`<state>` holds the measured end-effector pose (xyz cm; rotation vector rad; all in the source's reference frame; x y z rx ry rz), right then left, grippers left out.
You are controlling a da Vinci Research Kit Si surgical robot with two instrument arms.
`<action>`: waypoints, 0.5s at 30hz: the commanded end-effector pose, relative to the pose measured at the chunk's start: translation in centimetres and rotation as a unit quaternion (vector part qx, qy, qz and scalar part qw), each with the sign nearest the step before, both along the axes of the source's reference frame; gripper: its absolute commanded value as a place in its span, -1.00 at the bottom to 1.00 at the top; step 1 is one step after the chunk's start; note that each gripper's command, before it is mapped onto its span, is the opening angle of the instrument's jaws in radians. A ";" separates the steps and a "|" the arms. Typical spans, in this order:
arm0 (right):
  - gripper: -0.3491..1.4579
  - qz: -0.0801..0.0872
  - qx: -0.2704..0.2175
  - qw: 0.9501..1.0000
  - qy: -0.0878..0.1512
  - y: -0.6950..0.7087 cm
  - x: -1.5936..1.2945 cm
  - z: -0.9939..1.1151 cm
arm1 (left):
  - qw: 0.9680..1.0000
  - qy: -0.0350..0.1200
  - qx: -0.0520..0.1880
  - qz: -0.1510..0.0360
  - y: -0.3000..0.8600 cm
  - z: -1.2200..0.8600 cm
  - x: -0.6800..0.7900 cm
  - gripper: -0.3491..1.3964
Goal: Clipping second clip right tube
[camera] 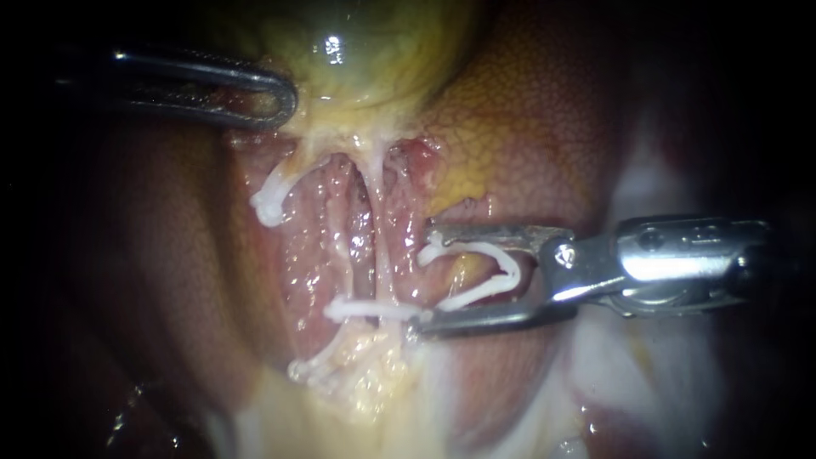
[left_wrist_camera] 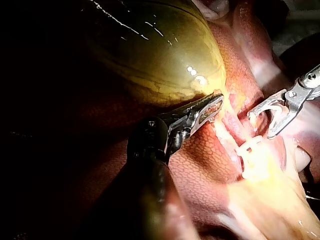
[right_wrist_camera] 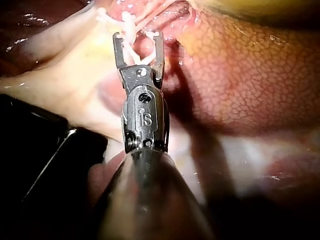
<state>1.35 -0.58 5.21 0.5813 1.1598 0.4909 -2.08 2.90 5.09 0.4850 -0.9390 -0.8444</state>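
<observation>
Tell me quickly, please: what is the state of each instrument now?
Left instrument: shut on the gallbladder, at its edge.
Right instrument: spread wide, holding an open white clip.

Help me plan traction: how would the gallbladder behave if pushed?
The gallbladder looks wet and glossy, so probably slippery. Its rounded, swollen shape suggests it would dent and give, not stay stiff. The thin, veined wall seems fragile.
</observation>
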 end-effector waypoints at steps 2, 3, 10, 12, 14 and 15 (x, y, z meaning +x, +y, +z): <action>-0.09 0.003 0.011 1.000 -0.002 0.00 0.02 0.04 | 1.000 0.000 0.000 0.000 0.00 0.01 0.00 -1.00; -0.09 0.005 0.016 1.000 -0.003 0.01 0.02 0.07 | 1.000 0.000 0.000 0.000 0.00 0.01 0.00 -1.00; -0.08 0.016 0.037 0.999 -0.009 -0.01 0.11 0.24 | 1.000 0.000 0.000 0.000 0.00 0.03 0.00 -1.00; -0.08 0.015 0.040 0.999 -0.008 -0.01 0.14 0.28 | 1.000 0.000 0.000 0.000 0.00 0.03 0.00 -1.00; -0.08 0.013 0.043 0.999 -0.007 -0.02 0.17 0.30 | 1.000 0.000 0.000 0.000 0.00 0.03 0.00 -1.00; -0.08 0.011 0.043 0.999 -0.006 -0.03 0.19 0.31 | 1.000 0.000 0.000 0.000 0.00 0.03 0.00 -1.00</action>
